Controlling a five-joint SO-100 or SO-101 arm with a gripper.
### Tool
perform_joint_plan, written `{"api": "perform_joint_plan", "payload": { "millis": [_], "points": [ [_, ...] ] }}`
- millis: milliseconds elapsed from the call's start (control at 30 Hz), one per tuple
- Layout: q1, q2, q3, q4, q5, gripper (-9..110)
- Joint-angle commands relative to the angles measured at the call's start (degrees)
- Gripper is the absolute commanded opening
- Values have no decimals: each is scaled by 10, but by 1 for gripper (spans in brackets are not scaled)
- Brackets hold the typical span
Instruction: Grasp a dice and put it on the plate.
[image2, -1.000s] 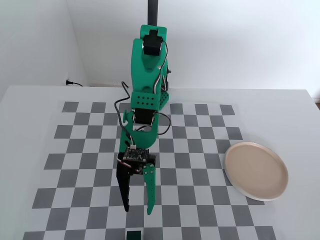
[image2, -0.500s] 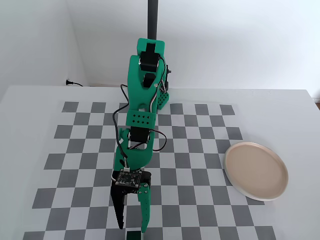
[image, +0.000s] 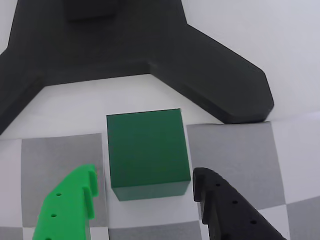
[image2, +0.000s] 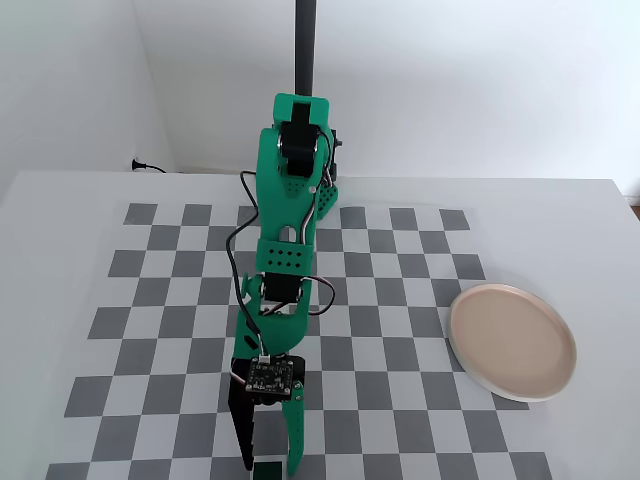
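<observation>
Dark green dice (image: 146, 152) sits dead ahead of the gripper (image: 145, 182), lined up with the gap between the 2 fingers. In the wrist view the bright green finger (image: 67, 207) is at the dice's left near corner and the black finger (image: 225, 207) at its right near corner; both tips are level with the near face, not yet alongside the side faces. Small gap on each side, no contact that I can see.

Gripper is spread a bit wider than the dice and holds nothing. The dice is a cube, so no long axis to worry about; its faces look roughly square to the fingers, near face towards the camera.

Fixed view: the dice (image2: 267, 470) is at the near edge of the checkerboard (image2: 400, 290), mostly cut off by the frame, with the arm reaching out over the board and both fingertips coming down right at it. Beyond the dice in the wrist view is a black stand foot (image: 150, 45), just past its far face.

Plate (image2: 512, 341) is well off to the right in the fixed view, empty.

My read: approach nearly done. Next move needs a short push forward so the fingers straddle the side faces, then close.
</observation>
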Motion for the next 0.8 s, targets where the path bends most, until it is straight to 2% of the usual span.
{"api": "perform_joint_plan", "payload": {
  "millis": [0,267,500,767],
  "points": [
    [-4,3,-72,-8,-2,15],
    [-6,-26,-123,12,4,15],
    [-7,-33,-125,11,4,-4],
    [-11,-20,-124,10,2,-4]
  ]
}}
